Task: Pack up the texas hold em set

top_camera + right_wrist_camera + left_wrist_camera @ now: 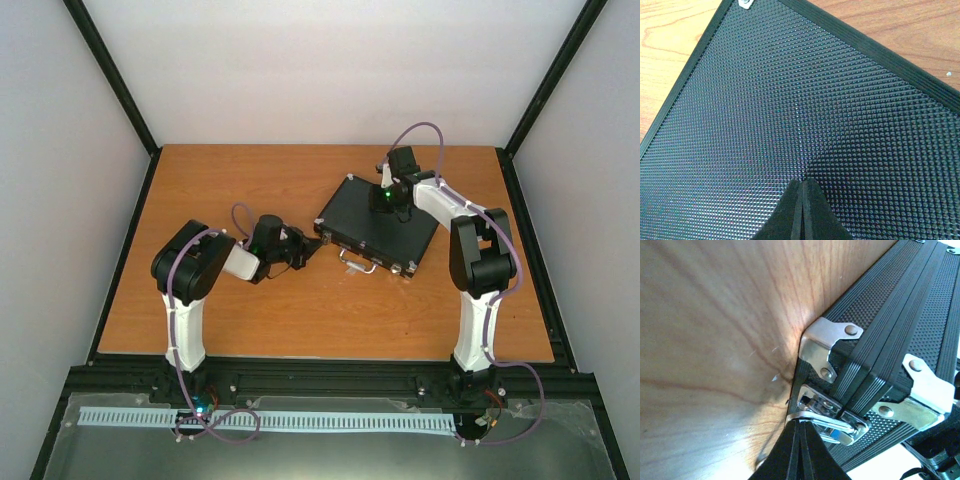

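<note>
Wooden table (250, 320), left hand (801, 426) low at latch (829, 415), right hand (801, 184) atop case (360, 222)

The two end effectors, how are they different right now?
The left end effector touches the silver latch on the case's front edge; the right end effector rests on its bumpy lid. The left reaches in sideways; the right points down from above. Both are shut.

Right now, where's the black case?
In the top view the closed case lies right of centre on the table, right claw on its lid, left claw at its left corner latch.
</note>
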Available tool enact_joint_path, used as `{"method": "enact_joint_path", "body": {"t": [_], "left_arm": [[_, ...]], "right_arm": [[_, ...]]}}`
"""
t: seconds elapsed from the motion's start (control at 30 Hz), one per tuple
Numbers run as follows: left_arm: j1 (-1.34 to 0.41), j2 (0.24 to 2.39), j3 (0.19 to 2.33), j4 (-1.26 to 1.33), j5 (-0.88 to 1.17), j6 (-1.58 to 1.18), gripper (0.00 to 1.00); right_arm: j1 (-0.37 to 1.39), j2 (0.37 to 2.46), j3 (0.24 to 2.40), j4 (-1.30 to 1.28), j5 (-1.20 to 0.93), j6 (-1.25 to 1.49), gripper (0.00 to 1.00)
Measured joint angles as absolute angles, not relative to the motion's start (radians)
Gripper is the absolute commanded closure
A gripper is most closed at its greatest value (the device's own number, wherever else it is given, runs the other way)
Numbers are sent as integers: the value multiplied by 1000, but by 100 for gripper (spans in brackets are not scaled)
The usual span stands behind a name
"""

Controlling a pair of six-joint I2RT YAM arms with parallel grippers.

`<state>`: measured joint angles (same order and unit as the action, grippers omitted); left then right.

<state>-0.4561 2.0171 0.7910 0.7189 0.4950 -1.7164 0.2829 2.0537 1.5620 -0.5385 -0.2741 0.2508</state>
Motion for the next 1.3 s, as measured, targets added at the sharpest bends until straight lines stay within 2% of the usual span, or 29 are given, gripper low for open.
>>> {"method": "enact_joint_path", "body": {"t": [0.73, 1.3], "left_arm": [[-458, 2027, 838, 639, 479, -1721, 99], [-469, 2081, 925, 620, 377, -1887, 99]], "right_arm": [[281, 2056, 1553, -508, -279, 251, 97], [268, 2056, 1498, -383, -310, 258, 97]]}}
